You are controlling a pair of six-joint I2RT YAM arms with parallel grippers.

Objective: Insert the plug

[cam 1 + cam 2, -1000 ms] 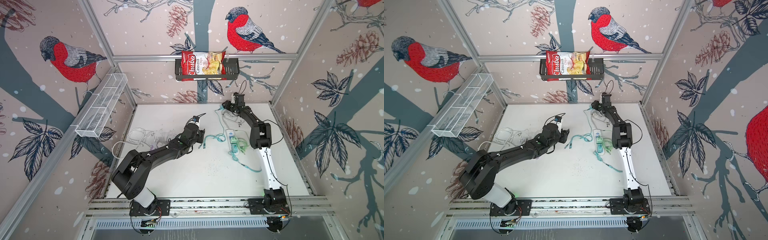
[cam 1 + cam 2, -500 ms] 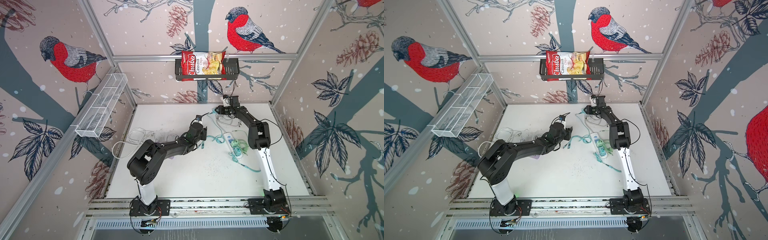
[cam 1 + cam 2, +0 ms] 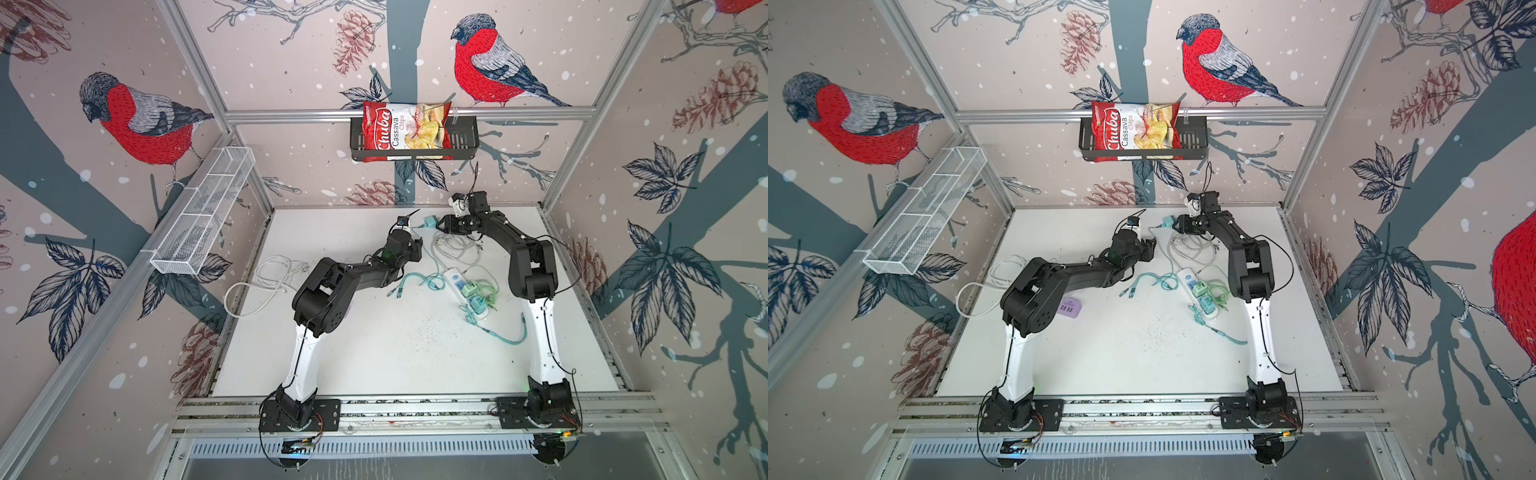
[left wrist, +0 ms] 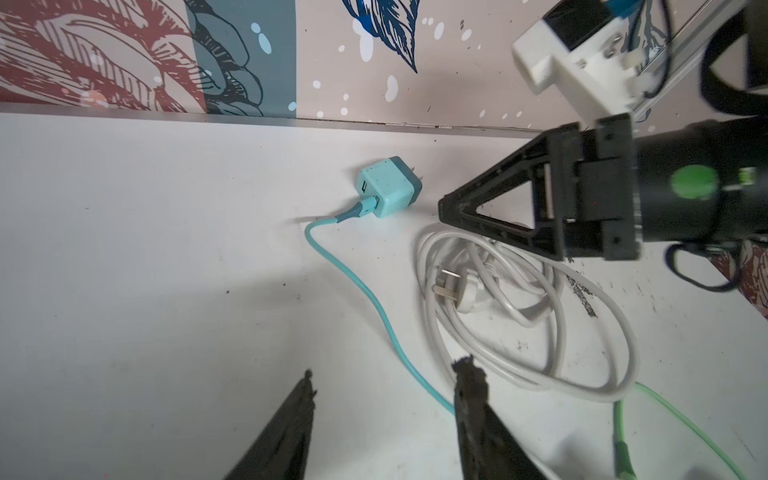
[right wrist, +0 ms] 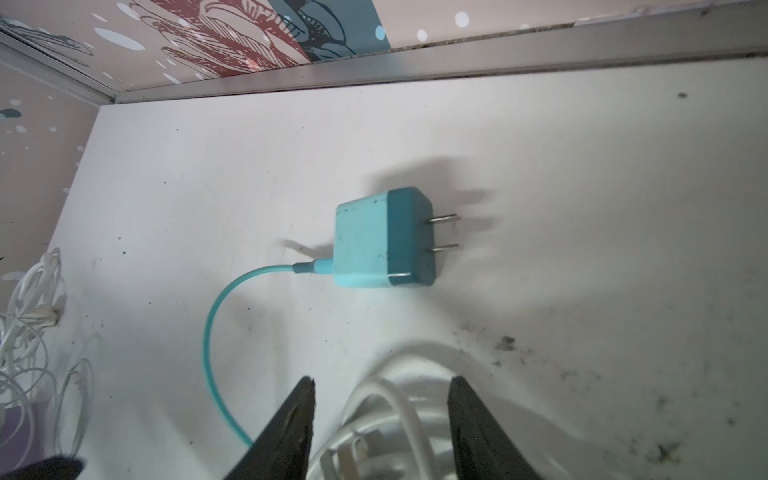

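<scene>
the teal plug (image 5: 384, 239) lies on its side on bare white table (image 5: 582, 166), near the back wall rail (image 5: 415, 68) but apart from it, just ahead of the right gripper (image 5: 381, 380), jaws apart and empty over a white cable coil (image 5: 399, 401); the left gripper (image 4: 386, 368), likewise apart and empty, sits farther from the plug.

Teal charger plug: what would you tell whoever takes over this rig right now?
Left gripper: open, empty, beside the teal cable.
Right gripper: open, empty, above the white cord, facing the teal charger.
Charger lies loose near the back wall, prongs bare; power strip sits mid-table.
Done: nothing grasped yet.
Left: grasp charger, carry it to the strip, insert.
</scene>
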